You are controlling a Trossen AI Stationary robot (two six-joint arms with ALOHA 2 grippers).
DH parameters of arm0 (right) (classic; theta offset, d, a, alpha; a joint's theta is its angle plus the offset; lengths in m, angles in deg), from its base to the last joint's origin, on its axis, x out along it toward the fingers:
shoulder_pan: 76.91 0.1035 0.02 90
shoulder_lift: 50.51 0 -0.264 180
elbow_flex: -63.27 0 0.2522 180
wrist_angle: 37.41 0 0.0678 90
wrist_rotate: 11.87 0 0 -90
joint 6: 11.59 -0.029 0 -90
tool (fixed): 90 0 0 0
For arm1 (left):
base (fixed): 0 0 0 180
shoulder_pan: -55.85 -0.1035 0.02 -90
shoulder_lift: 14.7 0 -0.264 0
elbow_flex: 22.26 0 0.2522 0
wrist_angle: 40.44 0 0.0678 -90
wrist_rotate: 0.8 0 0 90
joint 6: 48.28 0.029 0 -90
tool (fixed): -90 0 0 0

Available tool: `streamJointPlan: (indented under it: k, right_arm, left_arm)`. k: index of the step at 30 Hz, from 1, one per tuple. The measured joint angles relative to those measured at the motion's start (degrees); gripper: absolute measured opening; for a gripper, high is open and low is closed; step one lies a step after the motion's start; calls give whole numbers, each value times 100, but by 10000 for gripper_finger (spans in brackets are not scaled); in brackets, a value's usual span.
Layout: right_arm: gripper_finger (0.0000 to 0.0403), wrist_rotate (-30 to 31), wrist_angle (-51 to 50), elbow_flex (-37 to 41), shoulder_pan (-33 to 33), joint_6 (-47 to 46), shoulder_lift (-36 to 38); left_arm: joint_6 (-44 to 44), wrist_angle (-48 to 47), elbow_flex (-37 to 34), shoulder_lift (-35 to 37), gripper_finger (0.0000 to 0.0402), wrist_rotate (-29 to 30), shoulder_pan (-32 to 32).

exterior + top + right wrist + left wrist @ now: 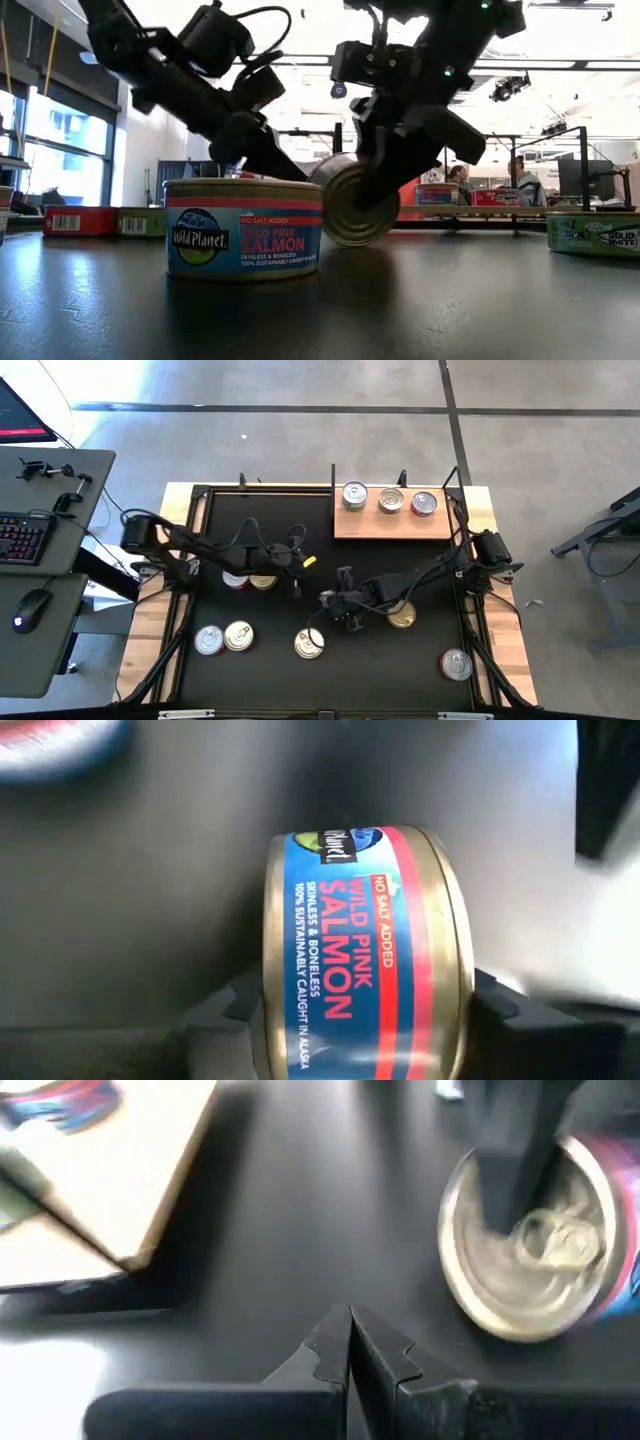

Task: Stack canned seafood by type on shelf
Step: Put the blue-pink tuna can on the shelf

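Note:
My right gripper [341,608] is shut on a blue-and-red labelled salmon can [360,950], which stands on edge over the middle of the black mat [420,575]. The same can [346,205] shows in the low view. My left gripper [297,573] is shut and hovers just left of it, touching nothing; its closed fingers [350,1335] point toward the held can [540,1250]. Three cans [391,500] stand in a row on the wooden shelf [390,525] at the far right. Several more cans rest flat on the mat, among them a salmon can [243,228] near the front edge. My right gripper pinches the salmon can across its two flat faces. One finger [510,1175] lies on the pull-tab lid [500,1270], the other [215,1015] on the base. The fingers come from above, pointing down. The can is turned on edge, label [345,935] outward; whether its lower rim touches the mat I cannot tell.
A red can [237,578] and a gold can [263,582] lie under the left arm. Two cans [222,638] sit near left, one [310,644] near centre, a gold one [401,615] beside the right arm, one [455,664] near right. A desk with a keyboard [22,538] stands left of the table.

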Motion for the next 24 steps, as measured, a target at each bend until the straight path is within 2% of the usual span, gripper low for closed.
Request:
streamJointPlan:
  k: [3,6,12,16,19,24]
  right_arm:
    - [170,593,-446,9,68,-232,147]
    - [170,985,-1191,9,68,-595,472]
    - [170,2026,-3383,7,-43,-1543,1377]
    - [170,2647,-4162,360,-352,-2006,1865]
    - [170,2789,-4184,1004,-794,-2311,2200]
    - [170,3216,-3065,1852,-1504,-1897,2355]
  left_arm:
    - [-66,-507,-2,350,0,277,-2]
    - [-91,-695,0,528,0,290,0]
    - [-2,-627,0,553,0,289,0]
    - [48,-586,0,507,0,289,0]
    - [40,-453,2,488,0,287,0]
    - [46,-237,0,483,0,132,4]
